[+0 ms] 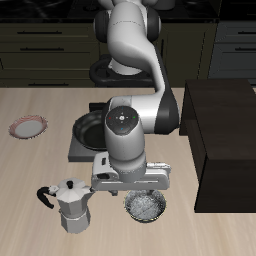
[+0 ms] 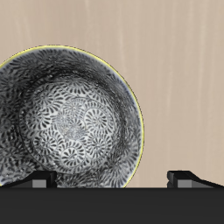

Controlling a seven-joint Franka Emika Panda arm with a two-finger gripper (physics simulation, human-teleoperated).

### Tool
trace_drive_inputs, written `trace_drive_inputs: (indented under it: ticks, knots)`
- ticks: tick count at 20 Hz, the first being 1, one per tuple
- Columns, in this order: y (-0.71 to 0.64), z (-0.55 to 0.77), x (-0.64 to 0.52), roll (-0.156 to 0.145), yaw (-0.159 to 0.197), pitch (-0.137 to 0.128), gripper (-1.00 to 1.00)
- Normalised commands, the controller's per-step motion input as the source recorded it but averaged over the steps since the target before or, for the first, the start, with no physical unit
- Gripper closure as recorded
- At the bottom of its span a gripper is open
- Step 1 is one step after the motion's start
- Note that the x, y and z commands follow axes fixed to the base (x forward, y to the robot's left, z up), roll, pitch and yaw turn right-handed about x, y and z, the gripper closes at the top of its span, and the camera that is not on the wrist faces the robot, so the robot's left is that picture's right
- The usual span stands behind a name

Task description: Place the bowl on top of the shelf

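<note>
My pincer hangs over the bowl near the table's front edge; the shelf stands well apart.

The table [image 1: 40, 170] is the broadest thing here, pale wood. The shelf [image 1: 225, 140], dark and boxy with a flat top, sits at about three o'clock from my pincer. The frying pan [image 1: 90, 128] rests on the burner plate [image 1: 76, 150] at roughly eleven o'clock, partly hidden by my arm. The moka pot [image 1: 72, 205] stands upright at nine o'clock, just beside the bowl. The plate [image 1: 28, 127] lies far off near ten o'clock. The bowl [image 2: 66, 131] sits upright on the table beneath my pincer [image 1: 143, 192]. My fingers [image 2: 39, 180] look spread, apparently clear of the rim, though the view is tight.
</note>
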Motion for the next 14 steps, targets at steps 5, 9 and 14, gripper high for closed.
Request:
trace_drive_inputs:
  ticks: [5, 9, 14]
  knots:
    - [0.02, -0.12, -0.05, 0.010, 0.006, 0.019, -1.00]
    - [0.06, -0.22, -0.04, 0.014, 0.000, 0.029, -1.00]
    - [0.13, -0.35, -0.11, 0.045, 0.004, 0.066, 1.00]
